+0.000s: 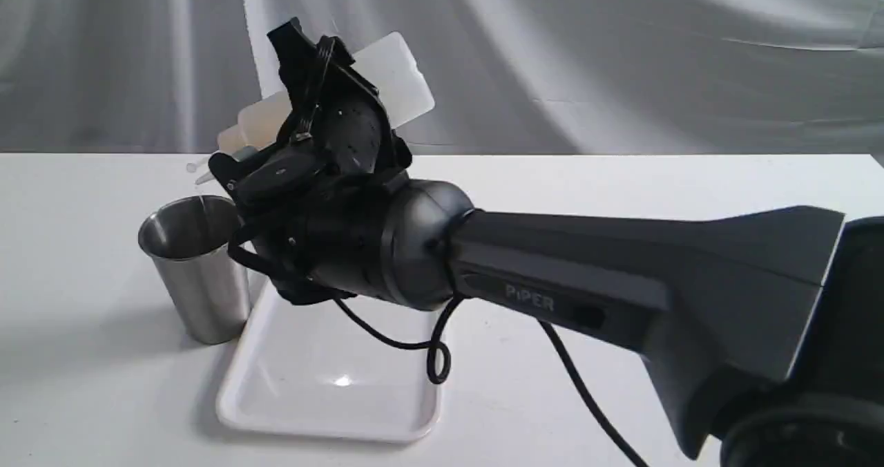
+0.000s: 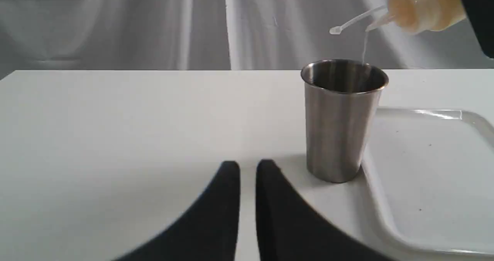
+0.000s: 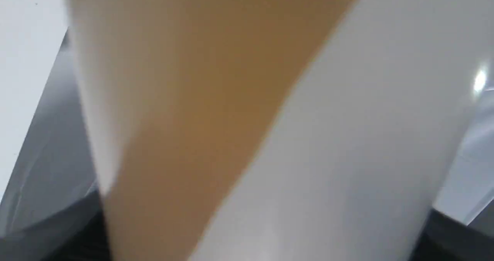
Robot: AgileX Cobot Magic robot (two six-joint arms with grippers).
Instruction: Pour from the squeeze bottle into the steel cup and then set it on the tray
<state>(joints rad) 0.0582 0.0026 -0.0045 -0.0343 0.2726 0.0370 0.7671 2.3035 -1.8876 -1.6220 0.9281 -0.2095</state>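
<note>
My right gripper [image 1: 304,108] is shut on the squeeze bottle [image 1: 400,73], holding it tilted with the nozzle down toward the steel cup [image 1: 197,267]. In the left wrist view a thin stream runs from the squeeze bottle [image 2: 420,6] into the steel cup [image 2: 339,118], and the cap strap [image 2: 353,21] sticks out sideways. The right wrist view is filled by the bottle [image 3: 231,118], its amber liquid slanted inside. The cup stands upright on the table against the white tray [image 1: 331,377], whose rim [image 2: 428,168] lies beside it. My left gripper [image 2: 248,168] hangs above the table in front of the cup, shut on nothing.
The right arm [image 1: 621,280] stretches across the table over the tray, with a black cable [image 1: 428,346] hanging in a loop above it. A grey draped cloth [image 1: 621,52] closes off the back. White tabletop [image 2: 135,118] lies left of the cup.
</note>
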